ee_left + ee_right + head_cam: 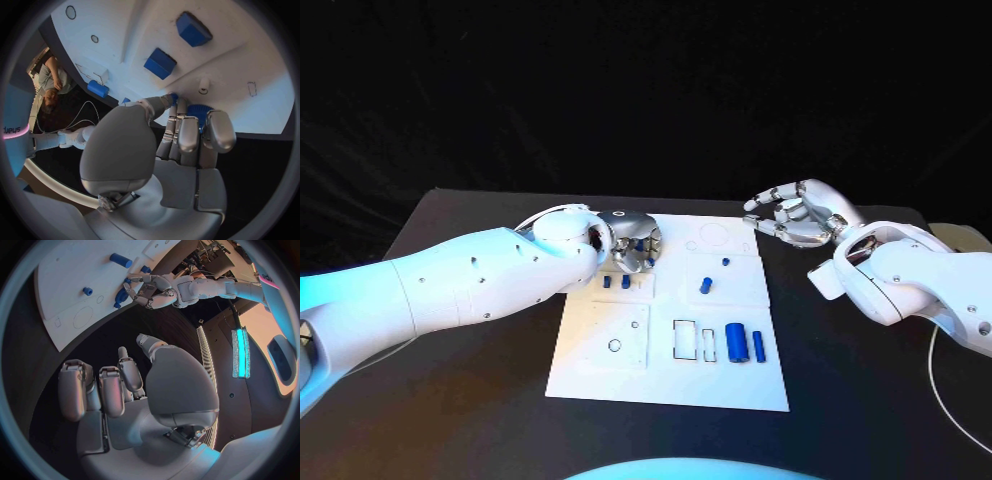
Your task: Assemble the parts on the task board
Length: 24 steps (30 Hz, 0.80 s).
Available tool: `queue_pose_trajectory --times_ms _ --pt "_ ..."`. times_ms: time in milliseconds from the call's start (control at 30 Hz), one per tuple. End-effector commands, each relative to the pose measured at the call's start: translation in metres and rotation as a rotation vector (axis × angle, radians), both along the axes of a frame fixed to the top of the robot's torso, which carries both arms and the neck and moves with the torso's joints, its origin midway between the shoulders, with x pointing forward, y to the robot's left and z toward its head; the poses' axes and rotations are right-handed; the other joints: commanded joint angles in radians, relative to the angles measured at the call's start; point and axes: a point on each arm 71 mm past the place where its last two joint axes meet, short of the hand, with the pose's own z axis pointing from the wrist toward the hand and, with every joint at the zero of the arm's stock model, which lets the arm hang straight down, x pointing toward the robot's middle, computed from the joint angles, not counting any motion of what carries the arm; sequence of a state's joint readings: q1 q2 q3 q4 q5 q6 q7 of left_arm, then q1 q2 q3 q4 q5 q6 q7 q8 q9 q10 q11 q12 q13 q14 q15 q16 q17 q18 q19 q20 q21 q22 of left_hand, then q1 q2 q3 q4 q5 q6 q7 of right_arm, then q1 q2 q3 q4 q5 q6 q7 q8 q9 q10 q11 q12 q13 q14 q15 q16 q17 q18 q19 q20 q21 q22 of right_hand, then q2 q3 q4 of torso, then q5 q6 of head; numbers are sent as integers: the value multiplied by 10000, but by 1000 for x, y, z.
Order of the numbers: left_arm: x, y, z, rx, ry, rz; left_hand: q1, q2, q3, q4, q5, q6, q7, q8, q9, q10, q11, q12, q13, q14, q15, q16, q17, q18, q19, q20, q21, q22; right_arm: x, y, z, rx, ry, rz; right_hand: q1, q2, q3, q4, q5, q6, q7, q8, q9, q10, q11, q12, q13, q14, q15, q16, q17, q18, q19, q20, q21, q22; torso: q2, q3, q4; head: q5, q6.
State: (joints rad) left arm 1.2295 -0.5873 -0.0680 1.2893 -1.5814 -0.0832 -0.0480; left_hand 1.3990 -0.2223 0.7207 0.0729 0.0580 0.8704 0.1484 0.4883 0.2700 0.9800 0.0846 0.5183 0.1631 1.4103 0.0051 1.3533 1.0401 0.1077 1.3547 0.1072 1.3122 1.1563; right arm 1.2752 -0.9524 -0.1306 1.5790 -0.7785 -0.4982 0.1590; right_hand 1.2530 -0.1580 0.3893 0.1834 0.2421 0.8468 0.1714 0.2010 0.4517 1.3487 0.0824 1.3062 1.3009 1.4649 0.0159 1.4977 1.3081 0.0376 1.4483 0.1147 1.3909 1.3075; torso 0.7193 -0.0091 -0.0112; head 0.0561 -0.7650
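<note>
Head view: left hand sits over the task board's far-left corner, fingers curled near a blue ribbed part, seen between the fingers in the left wrist view. Right hand hovers off the board's far-right corner, fingers curled, holding nothing. More blue parts lie on the board.

— What lies behind the flat black matte surface?
— A black cloth backdrop, hanging in soft folds.
— Any light in the room?
— A tall glowing cyan light strip on a brown wall panel, with a pale rounded window-like panel beside it.
</note>
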Motion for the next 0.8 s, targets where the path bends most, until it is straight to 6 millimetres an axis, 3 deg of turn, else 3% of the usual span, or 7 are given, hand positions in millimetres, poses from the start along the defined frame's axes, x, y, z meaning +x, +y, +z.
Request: queue_pose_trajectory --times_ms 33,200,800 --pt "-2 -1 -3 -161 125 -67 32 58 163 -127 -30 254 -39 -113 37 351 -54 -327 -106 127 -31 46 13 -179 105 -6 84 110 -1 2 0 -40 -4 171 1 17 38 19 56 -17 -23 49 -11 6 3 33 8 569 -72 -40 536 114 -27 10 -12 1374 4 1 -5 1 -9" --pt "-2 1 -2 -440 88 37 -89 113 274 -372 -30 572 -77 -339 83 898 -117 -980 -230 183 -83 27 -44 -201 174 -60 160 216 -1 2 0 -42 -6 166 1 17 38 19 56 -17 -23 49 -11 6 3 33 8 569 -72 -40 536 114 -27 10 -12 1374 -3 0 -6 -8 -3" --pt "-7 20 14 -1489 -41 498 -315 50 220 -487 -33 656 -3 -634 98 1112 -55 -1534 -286 200 -38 5 -120 -205 183 -47 165 222 0 0 0 -59 -24 129 1 17 39 20 56 -1 -27 64 -9 30 -1 55 29 571 -74 -40 543 115 -28 8 -16 1372 -14 -9 21 7 108"
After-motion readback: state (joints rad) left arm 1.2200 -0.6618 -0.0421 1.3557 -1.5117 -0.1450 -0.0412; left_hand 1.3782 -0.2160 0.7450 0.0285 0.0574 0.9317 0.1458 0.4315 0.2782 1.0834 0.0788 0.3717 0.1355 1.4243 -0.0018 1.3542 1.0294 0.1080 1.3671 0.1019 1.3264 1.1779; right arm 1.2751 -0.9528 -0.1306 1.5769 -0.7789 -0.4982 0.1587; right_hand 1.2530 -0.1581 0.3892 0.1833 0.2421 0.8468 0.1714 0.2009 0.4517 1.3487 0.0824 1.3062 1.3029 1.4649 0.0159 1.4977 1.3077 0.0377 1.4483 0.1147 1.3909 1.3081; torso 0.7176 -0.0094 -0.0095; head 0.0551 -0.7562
